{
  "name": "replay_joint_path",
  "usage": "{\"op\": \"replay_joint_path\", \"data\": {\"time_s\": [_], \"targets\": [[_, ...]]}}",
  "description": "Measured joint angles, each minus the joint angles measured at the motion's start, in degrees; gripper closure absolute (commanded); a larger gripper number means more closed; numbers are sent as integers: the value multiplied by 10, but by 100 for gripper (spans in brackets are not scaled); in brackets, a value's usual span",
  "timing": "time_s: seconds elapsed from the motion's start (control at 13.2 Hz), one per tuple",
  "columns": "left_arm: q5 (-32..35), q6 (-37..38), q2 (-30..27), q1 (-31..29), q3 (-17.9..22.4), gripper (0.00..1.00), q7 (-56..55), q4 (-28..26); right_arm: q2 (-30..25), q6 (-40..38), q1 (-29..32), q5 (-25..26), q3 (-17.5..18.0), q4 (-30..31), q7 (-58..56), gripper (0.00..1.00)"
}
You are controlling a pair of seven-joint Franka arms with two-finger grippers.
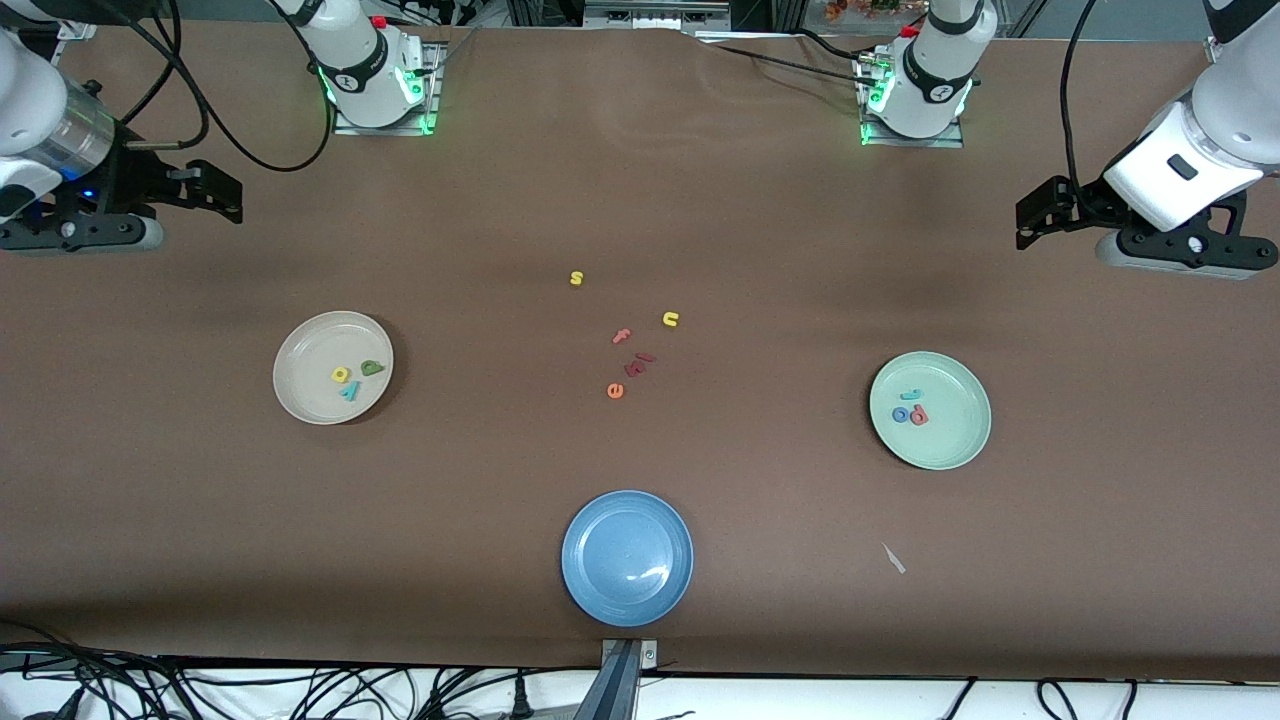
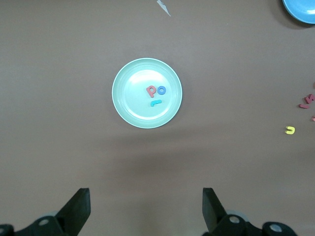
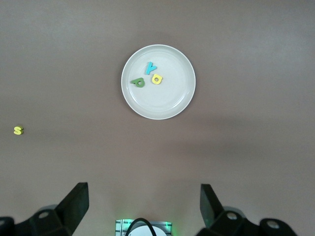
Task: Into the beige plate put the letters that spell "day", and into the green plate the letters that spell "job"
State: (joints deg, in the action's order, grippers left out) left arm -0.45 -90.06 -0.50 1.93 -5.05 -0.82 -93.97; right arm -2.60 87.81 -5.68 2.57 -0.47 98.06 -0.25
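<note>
The beige plate point(image 1: 310, 350) lies toward the right arm's end of the table and holds the green "d" point(image 1: 372, 367), the yellow "a" point(image 1: 341, 375) and the teal "y" point(image 1: 349, 391). Toward the left arm's end, the green plate point(image 1: 950, 440) holds the teal "j" point(image 1: 909, 394), the blue "o" point(image 1: 901, 413) and the red "b" point(image 1: 918, 415). My right gripper point(image 1: 215, 190) hangs open and empty, raised over bare table beside the beige plate point(image 3: 167, 103). My left gripper point(image 1: 1035, 215) is likewise open and empty, raised off the green plate point(image 2: 133, 108).
A blue plate point(image 1: 627, 557) sits empty near the front edge. Loose letters lie mid-table: yellow "s" point(image 1: 576, 278), yellow "u" point(image 1: 670, 319), pink "f" point(image 1: 621, 336), orange "e" point(image 1: 615, 391) and small red pieces point(image 1: 638, 364). A white scrap point(image 1: 893, 558) lies nearer the camera than the green plate.
</note>
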Motion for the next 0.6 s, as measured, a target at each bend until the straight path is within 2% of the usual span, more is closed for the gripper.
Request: {"op": "replay_joint_path", "data": {"time_s": [0.3, 0.6], "targets": [[0, 0, 0, 2, -6, 0, 0, 0, 0, 1, 10, -28, -19, 0, -10, 0], [0, 0, 0, 3, -12, 0, 0, 0, 0, 8, 11, -30, -18, 0, -10, 0]]}}
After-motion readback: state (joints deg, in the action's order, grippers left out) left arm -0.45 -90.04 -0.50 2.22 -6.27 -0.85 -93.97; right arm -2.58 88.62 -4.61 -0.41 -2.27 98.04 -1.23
